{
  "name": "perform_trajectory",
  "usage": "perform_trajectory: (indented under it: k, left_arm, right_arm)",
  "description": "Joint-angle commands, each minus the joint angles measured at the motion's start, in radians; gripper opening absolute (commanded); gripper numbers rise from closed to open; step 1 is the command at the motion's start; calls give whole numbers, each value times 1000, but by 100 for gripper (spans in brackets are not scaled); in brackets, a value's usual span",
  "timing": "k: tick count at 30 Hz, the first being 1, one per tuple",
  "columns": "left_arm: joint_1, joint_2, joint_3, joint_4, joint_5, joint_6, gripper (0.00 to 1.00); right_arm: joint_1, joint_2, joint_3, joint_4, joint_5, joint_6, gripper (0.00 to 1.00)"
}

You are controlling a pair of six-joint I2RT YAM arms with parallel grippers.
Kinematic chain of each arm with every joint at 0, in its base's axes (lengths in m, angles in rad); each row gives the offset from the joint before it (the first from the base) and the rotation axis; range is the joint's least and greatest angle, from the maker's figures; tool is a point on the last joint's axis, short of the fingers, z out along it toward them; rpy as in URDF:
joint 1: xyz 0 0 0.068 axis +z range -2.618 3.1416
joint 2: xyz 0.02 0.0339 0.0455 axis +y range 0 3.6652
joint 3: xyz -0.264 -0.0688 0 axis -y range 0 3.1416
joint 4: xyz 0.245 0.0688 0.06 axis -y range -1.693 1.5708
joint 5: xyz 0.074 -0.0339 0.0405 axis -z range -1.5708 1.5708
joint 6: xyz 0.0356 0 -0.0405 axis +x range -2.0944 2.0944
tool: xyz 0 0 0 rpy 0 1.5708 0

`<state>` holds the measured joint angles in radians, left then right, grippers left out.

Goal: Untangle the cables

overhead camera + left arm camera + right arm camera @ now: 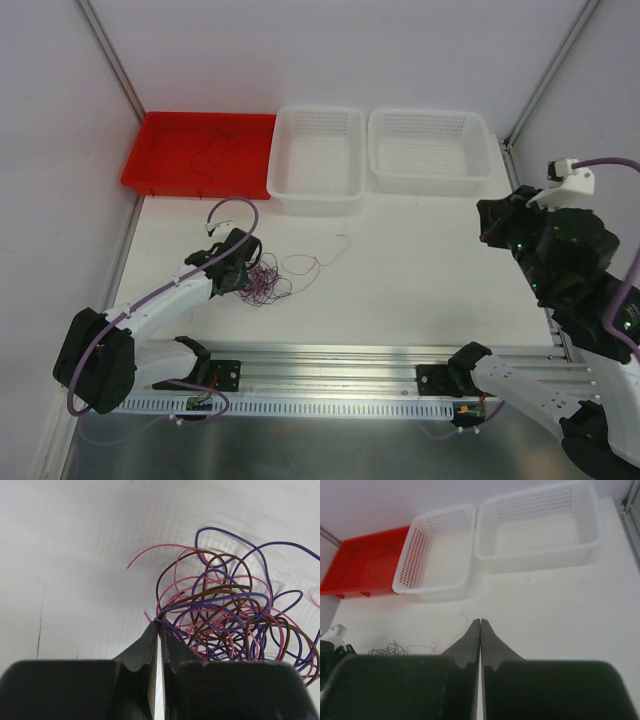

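White table [420, 260] runs from the arms' rail out to a row of bins at the back wall. Nearest, the left gripper [159, 624] is down on the surface with its jaws pressed together, tips right at the near-left edge of the cables [225, 615]. That placement suits teasing one wire out of the edge. A purple wire runs up to the tips, but I cannot tell whether it is actually pinched. The cables lie in a roundish knot of pink-red, brown and purple loops left of centre, with no clear long axis. One loose strand [318, 258] trails from it rightward and away, toward the bins. The right gripper [480, 622], also closed and empty, hangs high at the right, well clear. Farthest stand two white baskets [318, 112] and a red tray [175, 150] holding one thin wire [215, 150], likely the sorting spots.
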<state>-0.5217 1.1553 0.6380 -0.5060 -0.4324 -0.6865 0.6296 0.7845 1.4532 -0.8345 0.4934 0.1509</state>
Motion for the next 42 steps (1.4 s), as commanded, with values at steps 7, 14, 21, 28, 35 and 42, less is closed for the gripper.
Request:
perform_trajectory:
  k: [7,14,21,28,35,42]
  left_arm:
    - [19,1,22,-17,-6,25,2]
    - [19,-25,12,-14,60,22,2]
    - [19,-60,8,-11,107,7,3]
    - [17,-55,8,3,150,7,3]
    - [17,-55,-8,24,175,5,3]
    - [17,-57,-17,44,188,7,3]
  right_arm:
    - [-7,53,99,-75,-70,-62,1]
    - [-2,133,-306,193,-403,68,47]
    - [67,369,-476,573,-461,209,74]
    - [131,683,-461,828,-473,400,75]
    - [185,946,-370,928,-519,509,74]
    - [220,1107,-315,992,-576,570,70]
